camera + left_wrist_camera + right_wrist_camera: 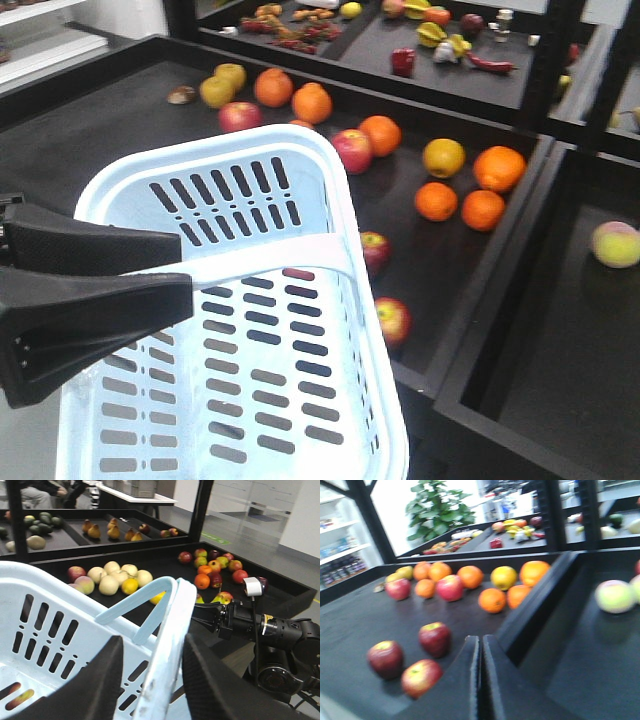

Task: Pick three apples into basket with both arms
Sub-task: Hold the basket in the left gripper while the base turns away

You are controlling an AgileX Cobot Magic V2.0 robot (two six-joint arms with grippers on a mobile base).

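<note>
Where the left gripper (pixel 152 647) sits: astride the flat handle of the basket (pixel 120 200), one black finger (pixel 100 680) on each side, clenched on it.
Basket: pale blue and slotted, reaching away from the left gripper's fingertips; its flat handle (pixel 280 258) crosses the opening from between them.
Red patch (pixel 17 700): reddish-yellow, seen through the slots to the left of the left gripper's fingers. Whether it is inside or beyond the basket, I cannot tell.
Right gripper (pixel 480 639): fingers pressed together with only a thin slit, nothing between them.
Apples: three dark red apples lie on the black tray (pixel 350 625), ahead and to the left of the right gripper's tips. One (pixel 421 677) is near its left finger, one (pixel 435 639) just beyond that, and one (pixel 385 658) farther left. All are apart from the fingers.
Oranges (pixel 492 600): farther ahead of the right gripper, grouped with brighter red fruit (pixel 450 587).
Divider (pixel 535 605): a black tray wall running away from the right gripper's tips; a pale green fruit (pixel 615 596) lies beyond it, to the right.
Right arm (pixel 270 627): black with a light block (pixel 253 586), to the right of the left gripper's fingers, past the basket rim.
</note>
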